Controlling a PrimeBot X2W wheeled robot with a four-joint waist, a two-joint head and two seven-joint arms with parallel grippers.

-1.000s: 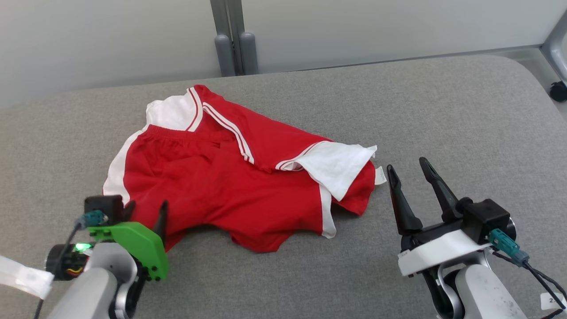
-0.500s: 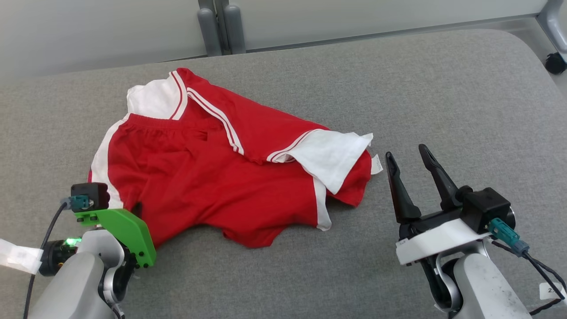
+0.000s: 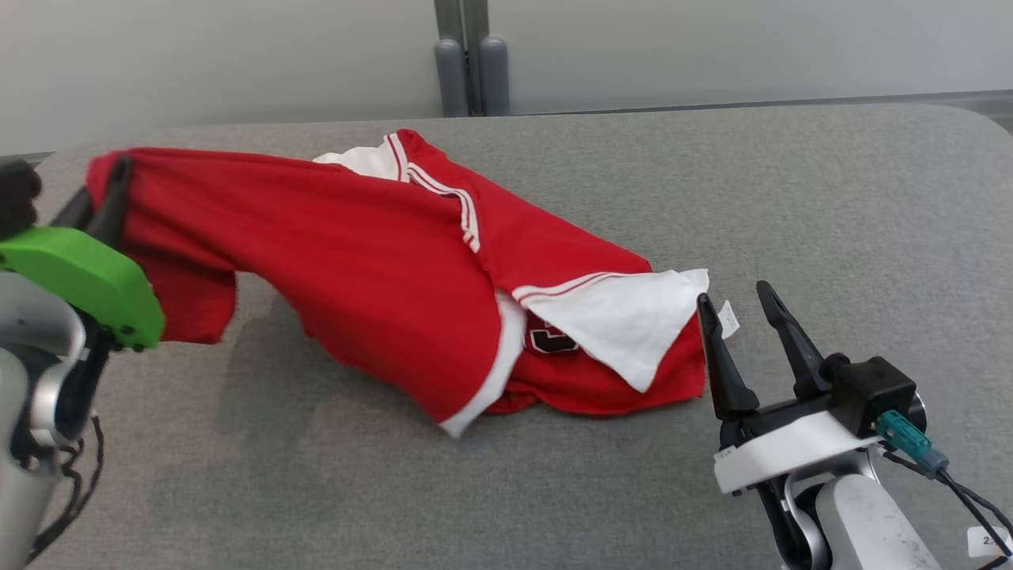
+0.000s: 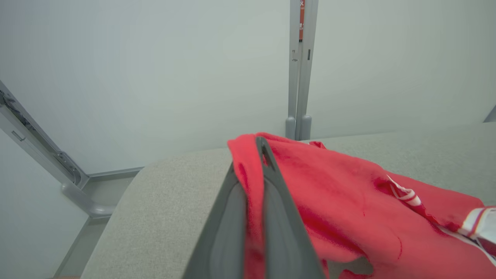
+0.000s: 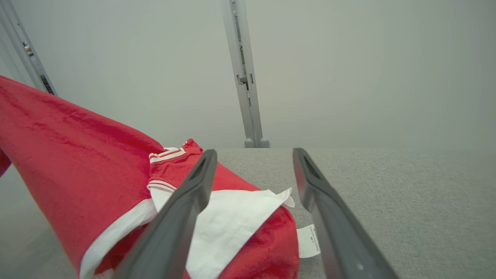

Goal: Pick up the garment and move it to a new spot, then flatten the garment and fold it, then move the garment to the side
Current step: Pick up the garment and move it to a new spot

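The garments are red shorts and a red sports shirt with white panels and striped trim. My left gripper (image 3: pixel 119 170) is shut on the red shorts and holds their end up at the far left, so the cloth stretches in a slope down to the grey table (image 3: pixel 831 198). The left wrist view shows red fabric (image 4: pixel 348 201) pinched between the two closed fingers (image 4: pixel 271 217). The shirt's right end, with a white sleeve (image 3: pixel 625 317) and a small label (image 3: pixel 728 318), still lies on the table. My right gripper (image 3: pixel 740 305) stands open just right of that end, touching nothing; its spread fingers (image 5: pixel 186 201) frame the sleeve (image 5: pixel 232 217).
The grey padded table has a rounded far edge, with free room to the right and in front (image 3: pixel 554 491). Behind it stands a pale wall with a grey double post (image 3: pixel 471 55). Past the table's left corner, a floor rail (image 4: pixel 77 190) runs along the wall.
The left gripper closed on the shorts' near-left edge and lifted it up and to the left, stretching the cloth. The head camera shifted. The right gripper stayed open in place.
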